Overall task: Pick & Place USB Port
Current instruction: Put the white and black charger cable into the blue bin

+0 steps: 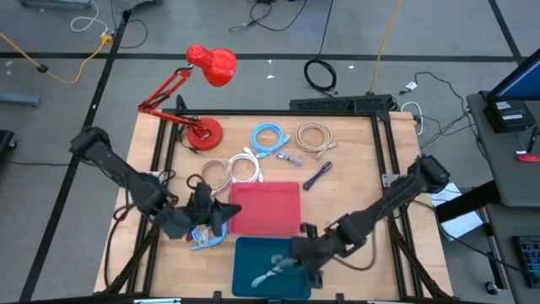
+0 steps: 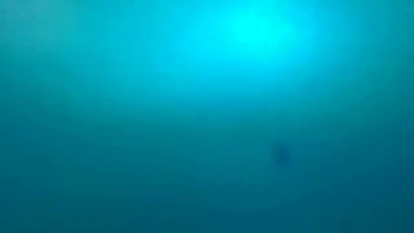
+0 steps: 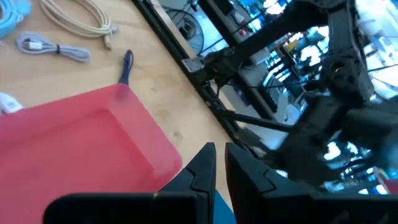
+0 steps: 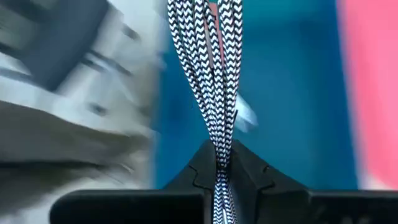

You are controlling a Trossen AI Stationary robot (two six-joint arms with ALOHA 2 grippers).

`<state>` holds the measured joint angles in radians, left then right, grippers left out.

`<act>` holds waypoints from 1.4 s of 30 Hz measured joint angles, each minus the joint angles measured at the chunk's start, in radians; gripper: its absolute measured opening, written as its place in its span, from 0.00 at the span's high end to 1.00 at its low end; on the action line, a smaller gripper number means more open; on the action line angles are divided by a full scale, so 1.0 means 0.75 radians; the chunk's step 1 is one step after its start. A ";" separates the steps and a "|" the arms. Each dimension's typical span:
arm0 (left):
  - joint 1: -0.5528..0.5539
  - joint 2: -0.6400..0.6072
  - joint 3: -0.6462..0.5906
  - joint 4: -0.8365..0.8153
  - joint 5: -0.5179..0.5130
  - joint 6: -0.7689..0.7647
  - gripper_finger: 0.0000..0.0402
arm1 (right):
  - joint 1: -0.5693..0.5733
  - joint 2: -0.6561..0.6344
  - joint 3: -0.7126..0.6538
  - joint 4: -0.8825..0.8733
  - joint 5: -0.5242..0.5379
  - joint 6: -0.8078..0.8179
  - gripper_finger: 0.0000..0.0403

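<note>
right gripper [image 4: 219, 163]: clenched on a black-and-white braided cable [image 4: 211, 68], hanging over the teal tray [image 1: 253, 257] at the table's near edge
left gripper [image 3: 219, 163]: fingers nearly together, nothing visible between them, hovering by the near corner of the red tray [image 3: 74, 143]
task item: the braided cable, pinched as a bundle of strands, rest of it draped toward the teal tray floor
risk 1: bundle is gripped at its strands only, a loose loop could slip out and trail over the tray rim when let go
risk 2: both arms sit close together at the two trays, a swing from either could clip the other
risk 3: blue cable [image 1: 205, 238] lies under the left arm, could get dragged
high view only: whole layout, red lamp [image 1: 202, 80]
right wrist only: the actual pinch on the strands
low view: just flat teal, likely blocked by the tray wall, no use
</note>
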<state>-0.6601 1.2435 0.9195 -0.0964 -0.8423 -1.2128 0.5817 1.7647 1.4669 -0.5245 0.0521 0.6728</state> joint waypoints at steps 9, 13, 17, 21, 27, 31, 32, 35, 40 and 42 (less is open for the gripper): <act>-0.085 0.056 -0.001 0.083 -0.131 -0.065 0.91 | -0.094 0.109 -0.002 -0.071 0.000 -0.062 0.97; -0.117 0.066 -0.001 0.093 -0.146 -0.066 0.91 | -0.129 0.117 -0.002 -0.031 0.005 -0.076 0.97; -0.138 0.064 -0.001 0.099 -0.159 -0.071 0.91 | -0.140 0.117 0.007 0.050 0.004 -0.075 0.97; -0.162 0.064 -0.001 0.097 -0.184 -0.073 0.91 | -0.139 0.117 0.065 0.053 0.000 -0.087 0.97; -0.162 0.064 -0.001 0.094 -0.183 -0.067 0.91 | -0.139 0.116 0.146 0.068 0.035 -0.132 0.97; -0.162 0.064 -0.001 0.093 -0.183 -0.065 0.91 | -0.155 0.146 0.151 0.058 0.027 -0.169 0.97; -0.162 0.064 -0.001 0.092 -0.183 -0.065 0.91 | -0.161 0.169 0.151 0.057 0.006 -0.182 0.97; -0.162 0.064 -0.001 0.091 -0.183 -0.065 0.91 | -0.166 0.227 0.147 0.021 0.000 -0.216 0.95; -0.164 0.064 -0.001 0.090 -0.171 -0.064 0.91 | -0.161 0.286 0.149 0.041 0.023 -0.288 0.81; -0.173 0.064 -0.001 0.090 -0.169 -0.065 0.91 | -0.165 0.288 0.149 0.058 0.030 -0.300 0.76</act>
<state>-0.7899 1.2915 0.9192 -0.0292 -0.9692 -1.2613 0.4583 1.9804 1.5786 -0.4810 0.0744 0.4479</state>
